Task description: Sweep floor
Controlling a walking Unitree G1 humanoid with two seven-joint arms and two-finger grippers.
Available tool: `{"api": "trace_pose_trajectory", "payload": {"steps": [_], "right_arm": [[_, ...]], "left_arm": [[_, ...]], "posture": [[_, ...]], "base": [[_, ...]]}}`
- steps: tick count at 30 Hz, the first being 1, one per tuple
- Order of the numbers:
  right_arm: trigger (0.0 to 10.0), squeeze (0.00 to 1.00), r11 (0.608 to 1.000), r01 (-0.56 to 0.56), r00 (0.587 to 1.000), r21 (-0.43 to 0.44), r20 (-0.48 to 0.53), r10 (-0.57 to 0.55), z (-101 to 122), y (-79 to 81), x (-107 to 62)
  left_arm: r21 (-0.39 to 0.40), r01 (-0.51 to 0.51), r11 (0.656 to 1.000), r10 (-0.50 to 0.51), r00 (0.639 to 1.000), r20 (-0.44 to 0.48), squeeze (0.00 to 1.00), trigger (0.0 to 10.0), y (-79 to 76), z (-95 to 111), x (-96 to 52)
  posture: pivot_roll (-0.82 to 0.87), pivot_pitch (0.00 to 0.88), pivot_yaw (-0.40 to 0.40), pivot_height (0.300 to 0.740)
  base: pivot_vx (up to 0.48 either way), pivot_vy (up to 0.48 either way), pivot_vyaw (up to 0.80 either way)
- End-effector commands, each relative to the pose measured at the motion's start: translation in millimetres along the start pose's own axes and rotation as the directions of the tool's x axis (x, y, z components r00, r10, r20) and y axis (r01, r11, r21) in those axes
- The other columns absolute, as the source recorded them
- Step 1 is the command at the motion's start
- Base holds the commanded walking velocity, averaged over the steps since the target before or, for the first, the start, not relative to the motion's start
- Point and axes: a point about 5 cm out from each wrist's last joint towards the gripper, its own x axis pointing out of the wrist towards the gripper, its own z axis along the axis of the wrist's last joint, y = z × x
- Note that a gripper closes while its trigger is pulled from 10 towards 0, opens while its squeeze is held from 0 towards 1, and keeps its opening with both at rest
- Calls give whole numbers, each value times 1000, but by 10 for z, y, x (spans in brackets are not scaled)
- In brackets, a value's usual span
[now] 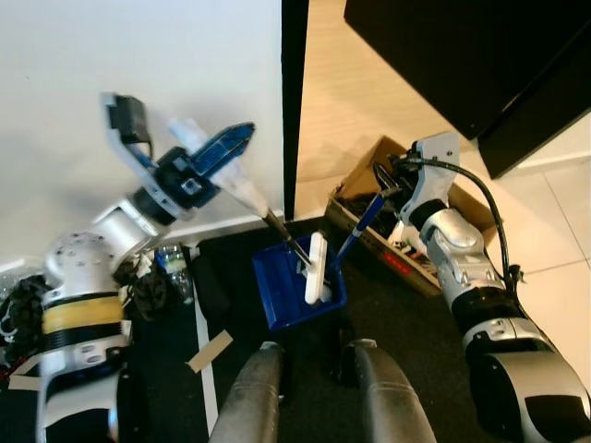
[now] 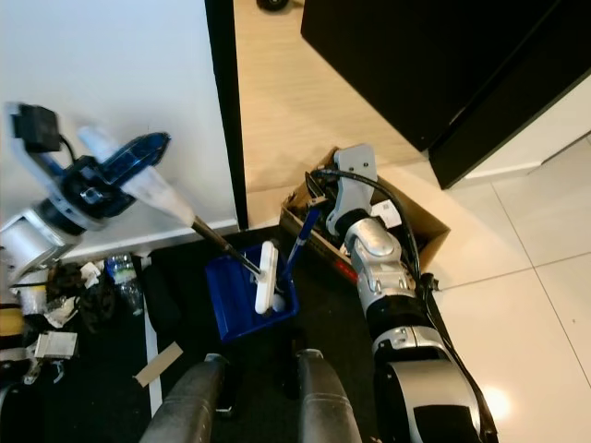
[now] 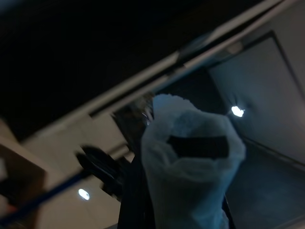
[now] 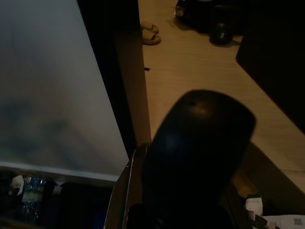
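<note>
My left gripper (image 1: 197,171) is raised in front of the white wall and shut on the white-wrapped handle of a brush (image 1: 242,189). The brush slants down to its white head (image 1: 317,269), which rests inside a blue dustpan (image 1: 288,303) on the black mat. The handle's pale end (image 3: 190,162) looms close in the left wrist view. My right gripper (image 1: 389,187) is shut on the top of the dustpan's thin blue handle (image 1: 362,222), just above the cardboard box. A dark rounded handle top (image 4: 200,143) blocks the right wrist view.
An open cardboard box (image 1: 417,159) of clutter stands right of the dustpan. A black door frame (image 1: 294,101) and dark furniture (image 1: 480,55) rise behind. Plastic bottles (image 1: 173,265) and litter lie left, with a cardboard scrap (image 1: 211,351) on the mat. My legs (image 1: 268,397) are below.
</note>
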Motion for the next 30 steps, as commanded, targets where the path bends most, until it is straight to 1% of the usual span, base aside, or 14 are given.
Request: {"api": "trace_pose_trajectory", "payload": {"steps": [1, 4, 7, 8, 9, 10, 12, 15, 18, 20, 21, 23, 25, 30], "right_arm": [[10000, 0, 997, 25, 984, 73, -176, -12, -454, 23, -202], [10000, 0, 993, 64, 988, 102, -147, -48, -470, -36, -300], [10000, 0, 991, 78, 989, 106, -133, -64, -462, -67, -346], [10000, 0, 989, 101, 989, 110, -116, -88, -440, -112, -404], [10000, 0, 989, 101, 989, 110, -116, -88, -440, -112, -404], [10000, 0, 986, 121, 989, 119, -102, -109, -419, -147, -450], [10000, 0, 986, 121, 989, 119, -102, -109, -419, -147, -450], [10000, 0, 969, 200, 980, 147, -50, -195, -288, -259, -591], [10000, 0, 962, 225, 974, 155, -34, -223, -231, -289, -628], [10000, 0, 955, 257, 966, 146, -7, -259, -84, -329, -682], [10000, 0, 955, 257, 966, 146, -7, -259, -84, -329, -682], [10000, 0, 949, 284, 958, 140, 2, -287, 54, -377, -714], [10000, 0, 945, 296, 954, 138, 4, -299, 104, -406, -723], [10000, 0, 943, 306, 949, 133, 41, -314, 294, -470, -735]], "left_arm": [[59, 3, 998, -4, 1000, 17, 0, 10000, -117, 108, -52], [179, -234, 956, 215, 969, 122, 0, 10000, -126, 262, -264], [208, -332, 920, 301, 939, 166, 0, 10000, -111, 280, -336], [203, -449, 870, 412, 889, 200, 0, 10000, -61, 263, -402], [203, -449, 870, 412, 889, 200, 0, 10000, -61, 263, -402], [206, -528, 824, 486, 845, 223, 0, 10000, -22, 235, -444], [206, -528, 824, 486, 845, 223, 0, 10000, -22, 235, -444], [140, -735, 664, 716, 678, 163, 0, 10000, 280, -62, -479], [126, -777, 617, 769, 629, 115, 0, 10000, 372, -195, -476], [180, -861, 475, 874, 486, 20, 0, 10000, 554, -432, -456], [180, -861, 475, 874, 486, 20, 0, 10000, 554, -432, -456], [277, -877, 394, 912, 410, 0, 0, 10000, 640, -541, -393], [301, -875, 380, 918, 395, -10, 0, 10000, 664, -572, -358], [245, -861, 446, 877, 475, 70, 0, 10000, 673, -548, -255]], "posture": [[111, 451, -14, 740], [145, 394, 21, 740], [149, 378, 30, 740], [151, 354, 41, 740], [151, 354, 41, 740], [151, 333, 48, 740], [151, 333, 48, 740], [130, 258, 69, 740], [125, 252, 71, 740], [95, 205, 77, 740], [95, 205, 77, 740], [72, 166, 82, 740], [62, 151, 84, 740], [39, 115, 87, 740]], "base": [[0, 0, 0], [0, 0, 0], [0, 0, 0], [0, 0, 0], [0, 0, 0], [0, 0, 0], [0, 0, 0], [0, 0, 0], [0, 0, 0], [0, 0, 0], [0, 0, 0], [0, 0, 0], [0, 0, 0], [0, 0, 0]]}}
